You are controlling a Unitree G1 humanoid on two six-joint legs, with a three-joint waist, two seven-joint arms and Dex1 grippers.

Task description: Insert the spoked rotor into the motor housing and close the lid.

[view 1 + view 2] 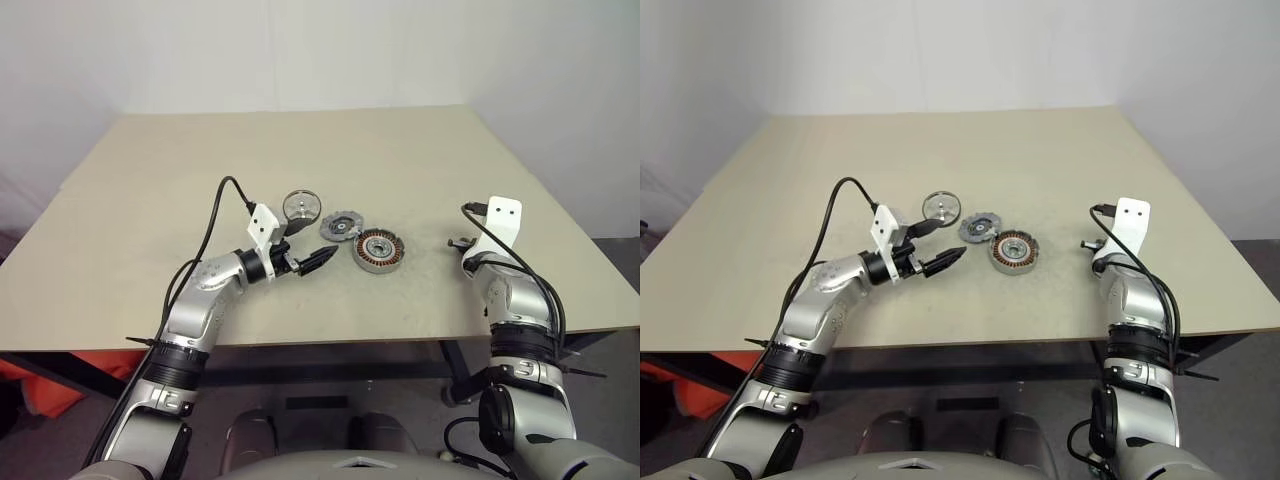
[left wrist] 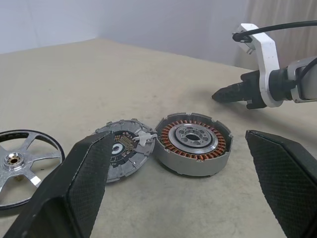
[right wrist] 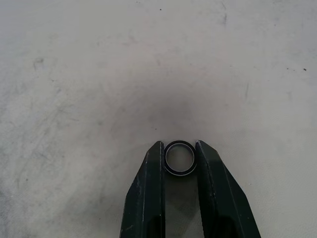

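Spoked rotor: thin wheel with dark rim, shiny silver spokes and hub point(image 1: 302, 206), lying flat on the desk, farthest left of the three parts.
Lid: flat round light-grey metal disc with cut-outs point(image 1: 341, 226), flat between rotor and housing, just beside both.
Motor housing: squat round silver-grey metal cup ringed with copper windings point(image 1: 379, 250), open side up, nothing inside.
Left hand point(image 1: 322, 259): released, black fingers spread wide, hovering level near the housing, touching no part.
Right hand point(image 3: 180, 157): clenched on a small dark ring point(image 3: 180, 158), well apart to the right.
Desk: beige tabletop point(image 1: 400, 150).
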